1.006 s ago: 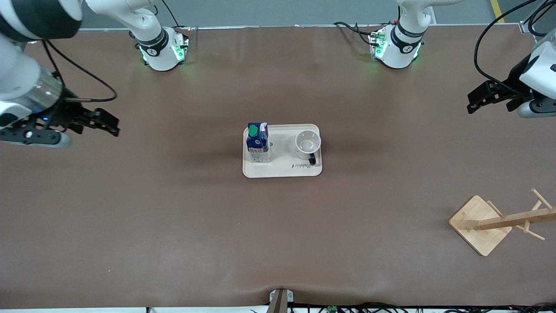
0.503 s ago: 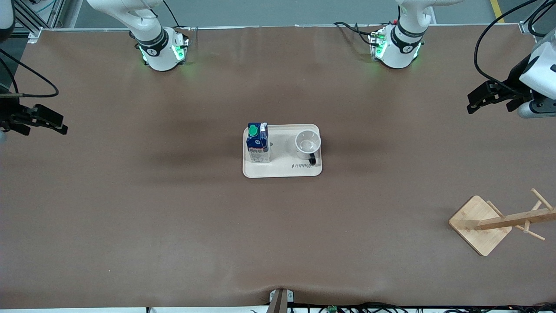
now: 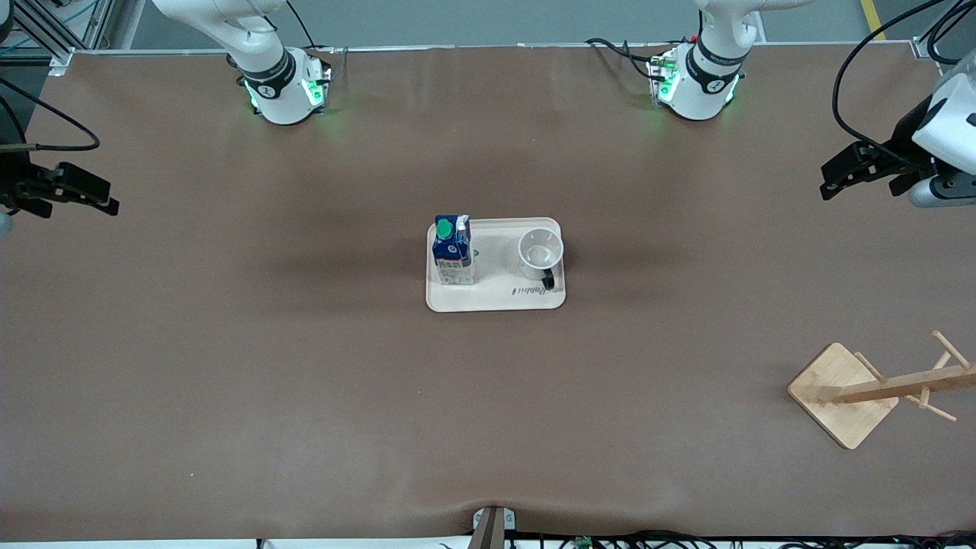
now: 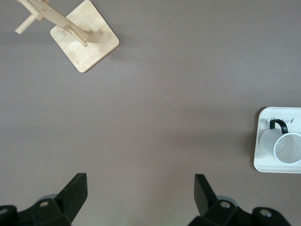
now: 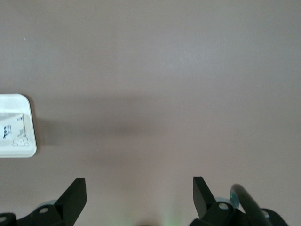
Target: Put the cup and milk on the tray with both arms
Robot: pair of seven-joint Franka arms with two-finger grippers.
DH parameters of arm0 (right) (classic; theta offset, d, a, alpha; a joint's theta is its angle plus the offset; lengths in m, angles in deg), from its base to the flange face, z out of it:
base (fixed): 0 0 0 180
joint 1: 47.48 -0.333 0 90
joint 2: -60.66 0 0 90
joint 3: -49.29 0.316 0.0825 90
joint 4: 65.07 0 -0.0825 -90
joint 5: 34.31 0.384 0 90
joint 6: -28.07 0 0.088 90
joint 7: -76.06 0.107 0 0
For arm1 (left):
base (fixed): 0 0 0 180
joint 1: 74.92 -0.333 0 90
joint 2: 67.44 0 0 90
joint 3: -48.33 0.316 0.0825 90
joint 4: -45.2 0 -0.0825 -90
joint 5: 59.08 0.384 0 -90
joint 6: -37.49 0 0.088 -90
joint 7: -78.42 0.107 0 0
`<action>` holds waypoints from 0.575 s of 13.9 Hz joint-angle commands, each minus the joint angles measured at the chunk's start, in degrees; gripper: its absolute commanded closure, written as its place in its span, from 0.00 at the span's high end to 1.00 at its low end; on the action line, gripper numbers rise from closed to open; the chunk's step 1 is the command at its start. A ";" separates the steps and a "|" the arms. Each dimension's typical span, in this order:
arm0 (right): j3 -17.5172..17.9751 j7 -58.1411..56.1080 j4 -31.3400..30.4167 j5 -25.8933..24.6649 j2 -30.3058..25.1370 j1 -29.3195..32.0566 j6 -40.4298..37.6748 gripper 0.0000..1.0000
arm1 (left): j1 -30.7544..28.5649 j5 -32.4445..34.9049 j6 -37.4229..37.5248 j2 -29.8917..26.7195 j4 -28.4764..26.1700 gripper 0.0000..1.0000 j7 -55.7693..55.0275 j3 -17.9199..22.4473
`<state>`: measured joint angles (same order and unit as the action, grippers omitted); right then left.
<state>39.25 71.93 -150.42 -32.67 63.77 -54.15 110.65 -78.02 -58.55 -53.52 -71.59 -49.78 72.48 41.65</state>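
The cream tray (image 3: 496, 301) lies at the middle of the table. On it the dark-blue milk (image 3: 453, 252) with a green cap stands upright toward the right arm's end. The white cup (image 3: 540, 249) with a black handle stands beside it toward the left arm's end. My left gripper (image 3: 827, 179) hangs open and empty over bare table at the left arm's end; its wrist view shows the left gripper (image 4: 141, 179), the cup (image 4: 288, 147) and the tray's rim (image 4: 263, 165). My right gripper (image 3: 110, 197) is open and empty over the right arm's end; the right gripper (image 5: 139, 181) sees a tray corner (image 5: 30, 150).
A wooden rack (image 3: 846, 396) with a square base and pegs stands near the front camera at the left arm's end, also seen as the rack (image 4: 84, 42) in the left wrist view. The brown table top (image 3: 305, 366) spreads around the tray.
The right arm has drawn back toward its end of the table, away from the tray, its gripper still open. The left arm, tray, milk and cup have not moved.
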 commanded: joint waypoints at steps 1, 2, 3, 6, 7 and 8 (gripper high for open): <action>0.46 -0.43 -0.08 -1.19 -1.00 0.95 -1.98 1.00 | -0.42 0.08 -0.48 -0.41 -0.38 1.00 -0.39 -0.36; 0.63 -0.43 0.45 -1.37 -0.92 0.87 -1.90 1.00 | -0.42 0.17 -0.40 -0.41 -0.38 1.00 -0.39 -0.36; 0.64 -0.08 0.97 -1.28 -0.92 0.78 -1.90 1.00 | -0.33 0.17 -0.40 -0.41 -0.38 1.00 -0.39 -0.36; 0.55 0.10 3.78 -1.37 -0.83 1.04 -1.99 1.00 | -0.24 0.26 -0.40 -0.41 -0.38 1.00 -0.39 -0.36; 0.46 0.18 4.05 -1.37 -0.74 1.13 -1.99 1.00 | -0.24 0.26 -0.40 -0.41 -0.38 1.00 -0.39 -0.36; 0.46 0.01 4.06 -1.37 -0.83 1.13 -1.99 1.00 | -0.24 0.26 -0.40 -0.41 -0.38 1.00 -0.39 -0.36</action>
<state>39.01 71.96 -147.07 -33.15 63.59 -54.02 109.53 -78.03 -58.55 -53.52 -71.59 -49.79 72.48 41.65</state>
